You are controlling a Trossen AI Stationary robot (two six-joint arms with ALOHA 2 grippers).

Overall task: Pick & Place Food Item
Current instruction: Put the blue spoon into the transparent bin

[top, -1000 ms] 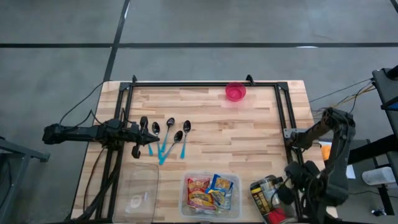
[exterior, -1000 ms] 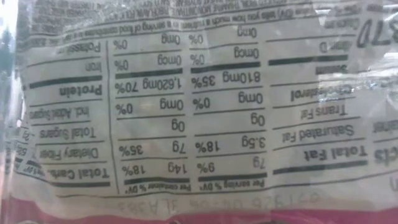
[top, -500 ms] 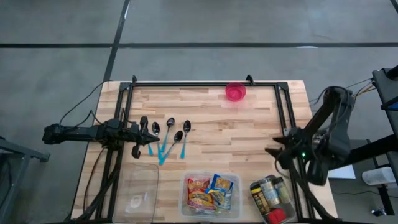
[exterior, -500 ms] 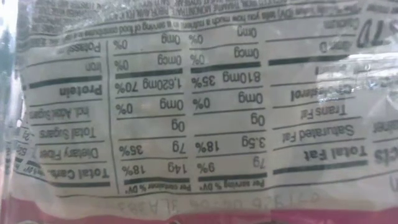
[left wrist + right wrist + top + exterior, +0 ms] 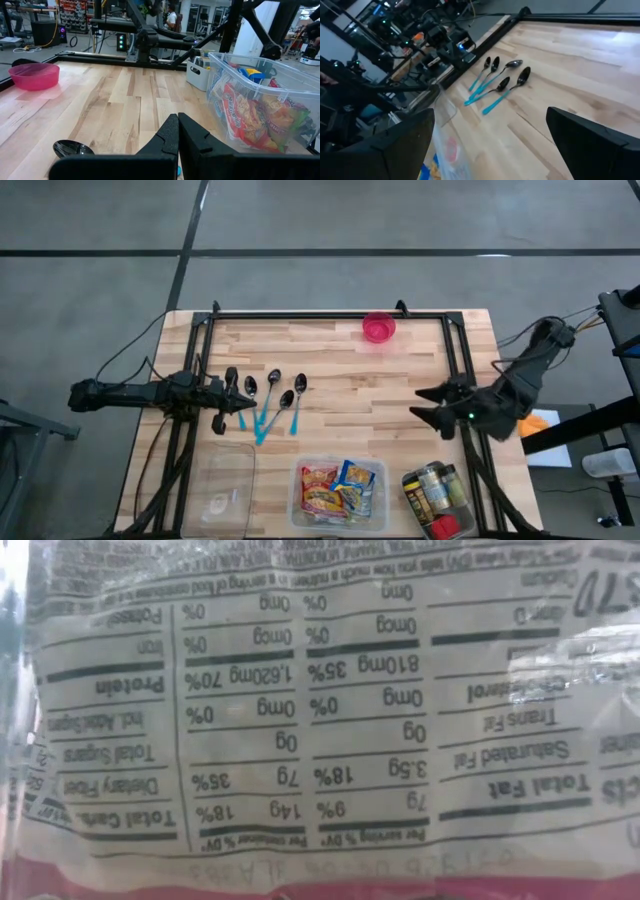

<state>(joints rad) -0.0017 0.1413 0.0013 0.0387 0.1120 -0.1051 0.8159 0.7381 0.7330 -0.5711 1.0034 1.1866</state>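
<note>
Several bright food packets (image 5: 338,488) lie in a clear bin (image 5: 300,510) at the table's near edge. The same packets (image 5: 255,112) show through the bin's wall in the left wrist view, and one packet's nutrition label (image 5: 300,710) fills the low view. My right gripper (image 5: 420,405) hovers open over the table's right half, pointing toward the left edge, with nothing between its fingers (image 5: 395,145). My left gripper (image 5: 238,392) waits shut at the table's left side, next to the spoons (image 5: 272,402).
A pink bowl (image 5: 378,327) stands at the far edge. Several blue-handled spoons (image 5: 500,80) lie left of centre. A bin of cans and bottles (image 5: 436,498) sits at the near right corner, and a clear empty container (image 5: 225,485) at the near left. Bare wood lies in the middle.
My right gripper has swung up from over the bin of cans at the near right corner. It has gone toward the far edge and the table's middle, tipping from pointing down to nearly level, and has stayed open.
</note>
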